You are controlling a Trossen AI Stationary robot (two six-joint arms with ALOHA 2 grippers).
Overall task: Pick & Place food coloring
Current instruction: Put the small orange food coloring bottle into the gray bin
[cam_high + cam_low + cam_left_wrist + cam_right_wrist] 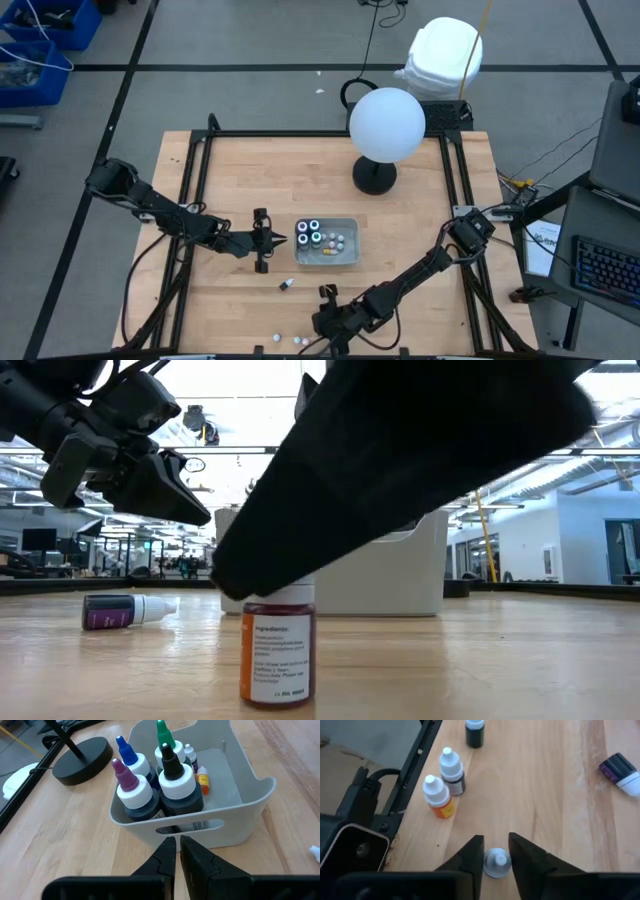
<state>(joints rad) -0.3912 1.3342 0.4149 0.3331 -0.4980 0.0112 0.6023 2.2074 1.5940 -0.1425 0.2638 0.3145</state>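
This is looking like a robotics lab in a big open industrial hall. A wooden bench (420, 200) edged by a black metal frame (320, 133) is sitting on a grey floor (250, 40) marked with dark lines. Cables (372, 30) are trailing at the top, blue bins (40, 45) are stacked upper left, and a keyboard (605, 270) is lying at the right edge.

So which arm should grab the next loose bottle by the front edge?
Right: the right gripper already straddles a bottle there, fingers closing. The left gripper sits shut beside the bin.
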